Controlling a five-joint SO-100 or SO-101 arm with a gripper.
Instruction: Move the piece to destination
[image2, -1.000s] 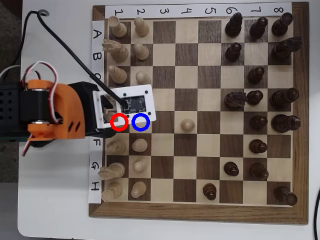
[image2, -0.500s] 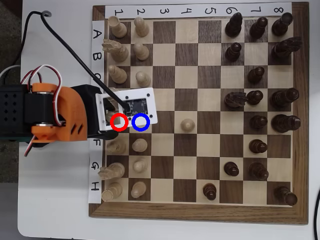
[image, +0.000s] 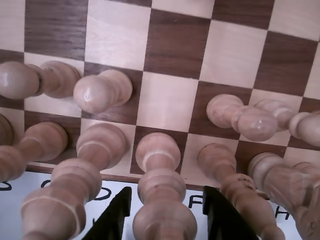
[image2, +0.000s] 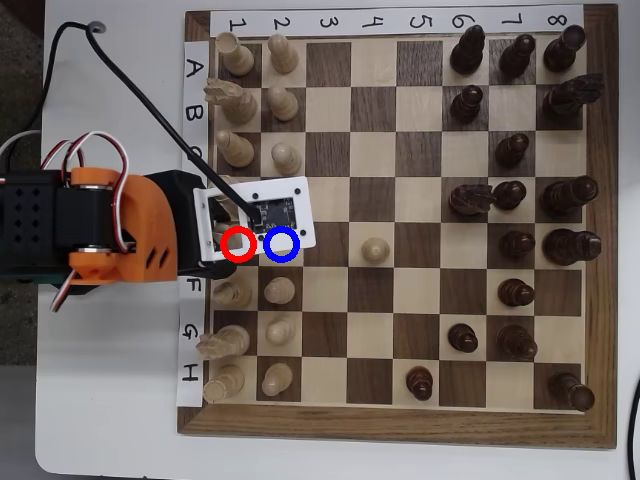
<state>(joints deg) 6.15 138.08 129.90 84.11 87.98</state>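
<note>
In the wrist view the piece (image: 159, 185), a tall pale cream one, stands on a dark edge square. My gripper (image: 166, 191) is open around its upper part. One black finger (image: 116, 216) is to its left and the other to its right, each with a thin gap. In the overhead view the orange arm (image2: 110, 232) reaches in from the left. Its white camera plate (image2: 258, 212) hides the fingers and most of the piece at the red ring (image2: 237, 244). The destination (image2: 282, 244), a light square with a blue ring, lies one square to the right.
Pale pieces crowd both sides of the held-around piece in the wrist view, such as a pawn (image: 100, 91) and a tilted-looking neighbour (image: 75, 190). A lone pale pawn (image2: 374, 250) stands mid-board. Dark pieces (image2: 515, 195) fill the right side. A black cable (image2: 130, 90) crosses the upper left.
The arm has stayed almost still over the red-ringed square. The pieces have not moved.
</note>
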